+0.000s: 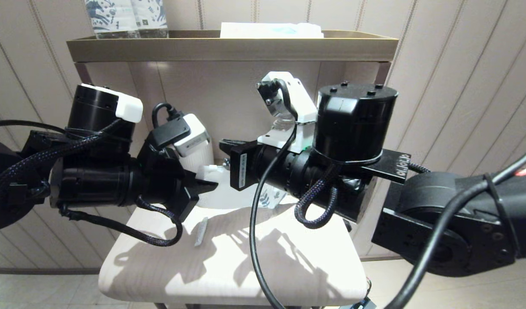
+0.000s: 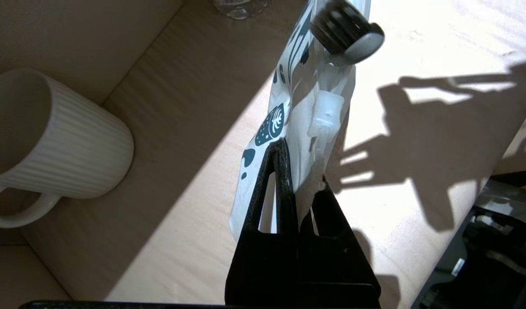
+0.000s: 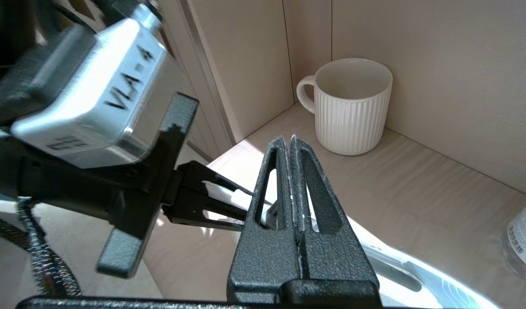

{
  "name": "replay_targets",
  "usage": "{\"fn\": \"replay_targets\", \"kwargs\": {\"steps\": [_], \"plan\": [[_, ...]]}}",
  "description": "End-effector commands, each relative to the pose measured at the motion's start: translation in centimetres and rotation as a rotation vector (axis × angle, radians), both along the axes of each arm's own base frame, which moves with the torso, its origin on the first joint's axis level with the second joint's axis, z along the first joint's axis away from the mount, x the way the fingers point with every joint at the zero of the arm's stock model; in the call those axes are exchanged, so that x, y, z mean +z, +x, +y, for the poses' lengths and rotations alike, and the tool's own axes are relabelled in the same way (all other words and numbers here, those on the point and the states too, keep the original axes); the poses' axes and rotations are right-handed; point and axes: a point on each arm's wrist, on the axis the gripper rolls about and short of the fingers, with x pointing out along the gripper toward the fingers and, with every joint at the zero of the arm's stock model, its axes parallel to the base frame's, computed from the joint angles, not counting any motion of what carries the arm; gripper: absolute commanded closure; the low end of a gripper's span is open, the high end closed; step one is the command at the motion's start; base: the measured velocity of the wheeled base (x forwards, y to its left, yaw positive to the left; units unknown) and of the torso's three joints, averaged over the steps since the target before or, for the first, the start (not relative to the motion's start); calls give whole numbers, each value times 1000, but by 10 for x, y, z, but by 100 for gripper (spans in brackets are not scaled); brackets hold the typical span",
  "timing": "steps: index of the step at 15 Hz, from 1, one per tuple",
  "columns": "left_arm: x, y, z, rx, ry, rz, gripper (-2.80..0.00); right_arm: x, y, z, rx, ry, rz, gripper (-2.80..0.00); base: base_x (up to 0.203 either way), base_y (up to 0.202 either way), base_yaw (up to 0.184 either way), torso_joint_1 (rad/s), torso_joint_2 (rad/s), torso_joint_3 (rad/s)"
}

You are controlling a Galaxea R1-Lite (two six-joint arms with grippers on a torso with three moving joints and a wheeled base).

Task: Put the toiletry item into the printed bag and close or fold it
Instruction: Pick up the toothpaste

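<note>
— While both arms met over the table (image 1: 228, 274), what did each have?

— The left pincer (image 2: 299, 191) was clamped shut on the printed bag (image 2: 288, 107), holding it on edge just above the wood. The right pincer (image 3: 292, 148) was closed too, pinching the same bag. The toothbrush I couldn't make out.

— How to fold it well?

— Keep one end pinned, I'd say, and swing the other over slowly, clear of the mug (image 3: 353, 107).

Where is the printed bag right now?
The printed bag hangs mid-table in the head view, shut in the left gripper, with the white mug behind it.
</note>
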Motion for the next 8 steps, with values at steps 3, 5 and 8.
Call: {"fn": "replay_targets", "kwargs": {"steps": [3, 5, 8], "plan": [[1, -1, 1, -3, -2, -5, 0, -12, 7, 6, -5, -21, 18, 0, 0, 0, 0, 0, 0, 0], [2, -2, 1, -1, -5, -6, 0, -18, 10, 9, -3, -34, 28, 0, 0, 0, 0, 0, 0, 0], [2, -1, 1, -1, -5, -6, 0, -24, 12, 13, 1, -45, 38, 0, 0, 0, 0, 0, 0, 0]]}}
